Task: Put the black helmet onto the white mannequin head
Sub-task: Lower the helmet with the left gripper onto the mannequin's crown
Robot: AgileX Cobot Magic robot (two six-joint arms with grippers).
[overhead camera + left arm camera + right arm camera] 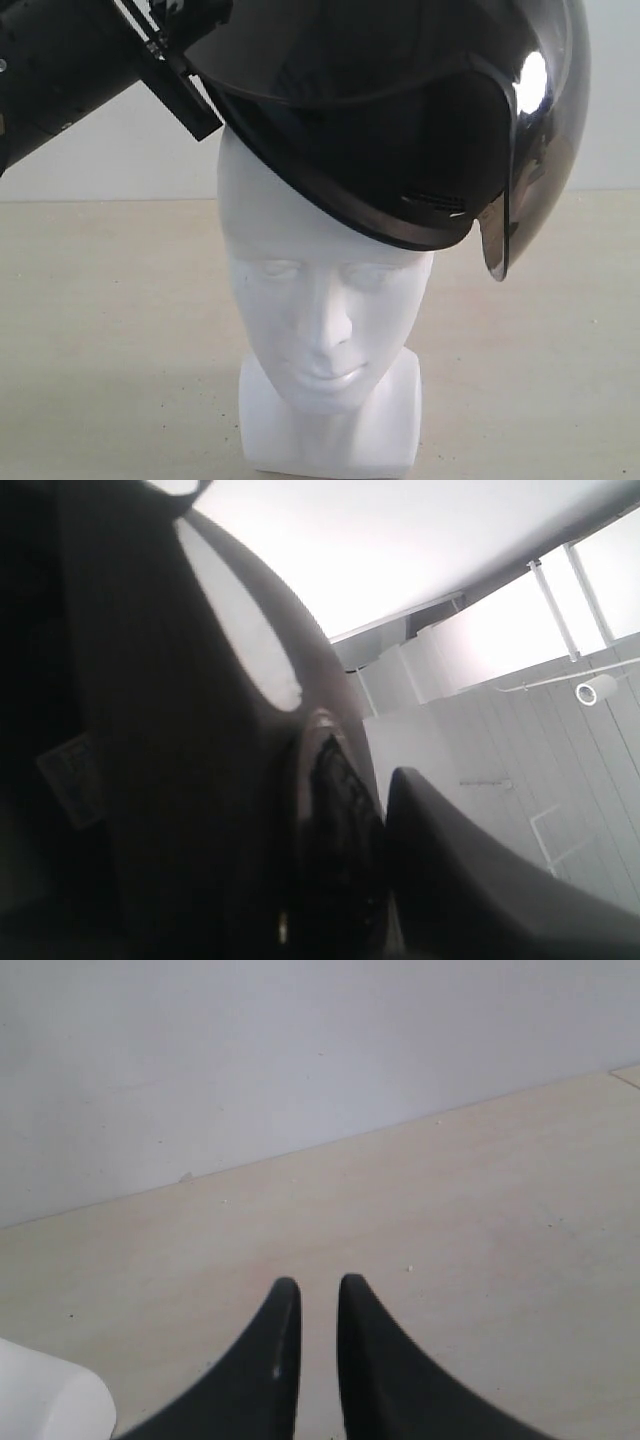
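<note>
The black helmet [400, 110] sits tilted on top of the white mannequin head [320, 300], its rim low on the right and its smoky visor [545, 150] hanging off that side. The face is uncovered. My left gripper [195, 85] reaches in from the upper left at the helmet's raised edge. In the left wrist view the dark helmet [200, 780] fills the near side, with its edge right against one finger [470, 880]. I cannot make out whether that grip still holds. My right gripper [312, 1285] hangs over the bare table, with a narrow gap and nothing between its fingers.
The mannequin stands on a pale beige table [100, 330] before a white wall [90, 150]. A white rounded object [45, 1405] shows at the edge of the right wrist view. The left wrist view looks up at a ceiling and panelled wall [500, 740].
</note>
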